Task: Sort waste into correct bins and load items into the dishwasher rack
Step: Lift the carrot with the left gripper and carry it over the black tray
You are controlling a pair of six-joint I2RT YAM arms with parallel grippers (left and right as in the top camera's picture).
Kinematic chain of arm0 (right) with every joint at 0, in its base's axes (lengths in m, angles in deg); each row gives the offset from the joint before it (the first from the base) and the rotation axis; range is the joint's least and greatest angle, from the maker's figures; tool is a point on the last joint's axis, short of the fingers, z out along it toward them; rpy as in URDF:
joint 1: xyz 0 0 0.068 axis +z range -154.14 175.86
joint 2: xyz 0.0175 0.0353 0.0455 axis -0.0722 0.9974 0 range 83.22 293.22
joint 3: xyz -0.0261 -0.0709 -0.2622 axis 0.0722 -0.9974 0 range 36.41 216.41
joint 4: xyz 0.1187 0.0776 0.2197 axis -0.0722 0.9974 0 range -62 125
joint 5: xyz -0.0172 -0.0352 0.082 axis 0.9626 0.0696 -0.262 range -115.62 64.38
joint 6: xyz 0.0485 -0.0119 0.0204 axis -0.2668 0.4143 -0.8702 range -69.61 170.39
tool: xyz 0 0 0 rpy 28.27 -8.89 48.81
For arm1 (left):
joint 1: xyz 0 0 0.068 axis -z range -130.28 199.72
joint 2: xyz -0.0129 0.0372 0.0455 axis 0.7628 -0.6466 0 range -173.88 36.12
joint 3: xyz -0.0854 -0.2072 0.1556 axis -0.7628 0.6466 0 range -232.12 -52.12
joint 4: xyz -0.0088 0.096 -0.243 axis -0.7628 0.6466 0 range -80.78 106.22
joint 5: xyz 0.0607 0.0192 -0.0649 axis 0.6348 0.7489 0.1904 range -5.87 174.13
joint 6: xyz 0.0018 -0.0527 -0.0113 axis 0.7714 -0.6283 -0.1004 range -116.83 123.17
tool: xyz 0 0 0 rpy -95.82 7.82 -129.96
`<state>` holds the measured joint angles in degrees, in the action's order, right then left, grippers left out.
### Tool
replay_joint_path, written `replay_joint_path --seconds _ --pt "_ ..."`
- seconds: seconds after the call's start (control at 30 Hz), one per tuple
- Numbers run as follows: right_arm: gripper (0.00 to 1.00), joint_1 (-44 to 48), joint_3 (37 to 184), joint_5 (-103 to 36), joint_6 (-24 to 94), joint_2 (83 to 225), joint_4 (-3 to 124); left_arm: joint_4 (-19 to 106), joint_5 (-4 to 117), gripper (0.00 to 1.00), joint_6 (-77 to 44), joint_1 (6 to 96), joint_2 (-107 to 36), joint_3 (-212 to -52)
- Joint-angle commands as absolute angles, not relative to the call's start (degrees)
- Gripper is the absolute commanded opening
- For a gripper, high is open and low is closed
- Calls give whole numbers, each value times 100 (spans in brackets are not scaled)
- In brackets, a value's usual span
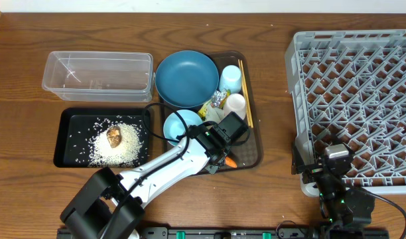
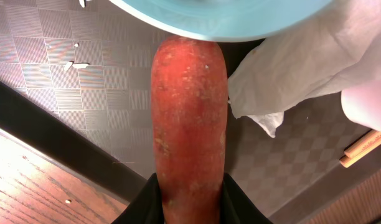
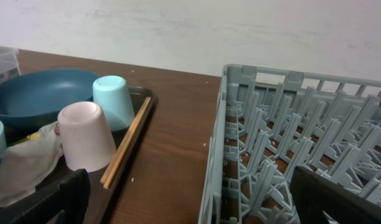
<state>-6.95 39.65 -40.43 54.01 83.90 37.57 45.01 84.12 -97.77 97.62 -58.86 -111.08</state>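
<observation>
In the left wrist view the orange carrot (image 2: 190,112) lies on the brown serving tray, its far end under the rim of the small pale blue bowl (image 2: 221,15). My left gripper (image 2: 192,205) is shut on its near end, one black finger on each side. From overhead the carrot's tip (image 1: 230,161) shows beside the left gripper (image 1: 221,153). A crumpled white napkin (image 2: 302,62) lies to the carrot's right. My right gripper (image 3: 197,205) stands open and empty at the near left corner of the grey dishwasher rack (image 1: 362,99).
The brown tray (image 1: 254,143) also holds the dark blue bowl (image 1: 186,78), light blue cup (image 1: 230,78), white cup (image 1: 235,105), chopsticks (image 1: 245,93) and wrapper (image 1: 215,103). The black tray (image 1: 67,139) holds rice (image 1: 127,151) and a brown lump (image 1: 114,136). The clear tub (image 1: 97,76) stands behind it.
</observation>
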Motion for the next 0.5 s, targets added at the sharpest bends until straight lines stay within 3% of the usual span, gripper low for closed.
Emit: replay_joint_path --seconds 0.0,0.47 --pt "99 -717 3946 -4067 5475 8371 3763 4536 8407 13 -9688 9781 -5790 -11113" --pt "99 -717 3946 -4067 5475 8373 3763 4632 8410 14 -9323 9777 -4865 -11113"
